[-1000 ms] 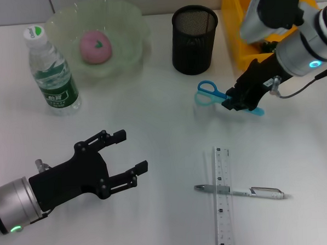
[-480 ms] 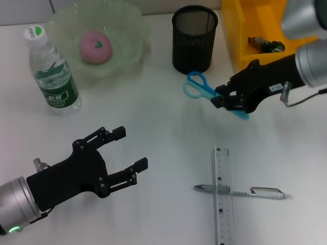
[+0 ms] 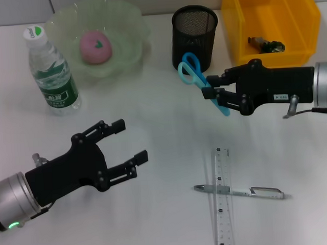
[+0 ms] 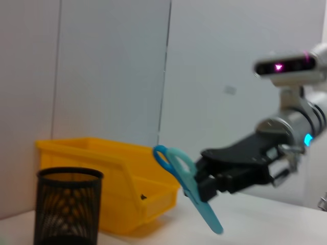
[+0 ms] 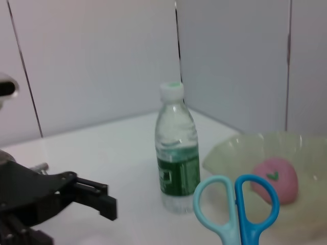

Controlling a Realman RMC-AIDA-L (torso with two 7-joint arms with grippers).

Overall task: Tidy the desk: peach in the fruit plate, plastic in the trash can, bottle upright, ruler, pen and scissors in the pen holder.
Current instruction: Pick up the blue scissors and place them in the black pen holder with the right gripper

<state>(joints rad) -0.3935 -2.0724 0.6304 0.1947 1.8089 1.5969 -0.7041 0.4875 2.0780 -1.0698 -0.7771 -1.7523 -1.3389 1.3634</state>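
Carrying scissors [image 3: 197, 79] toward the pen holder [image 3: 195, 38], right gripper [image 3: 218, 93] mid-air at centre-right of the head view.

Main risk: scissors sit tilted, handles up and toward the holder, blades angled down past the jaws; if lowered at this angle the tips or handles may clip the mesh rim and tip the holder or twist out of the grip. Right jaws are closed tight on the scissors near the pivot, nothing else touching. Left gripper [image 3: 124, 152] hovers at lower left, fingers spread wide, empty. Ruler [image 3: 223, 196] and pen [image 3: 241, 192] lie crossed at lower centre. Peach [image 3: 96, 47] is in the fruit plate [image 3: 128, 25], bottle [image 3: 50, 71] upright.
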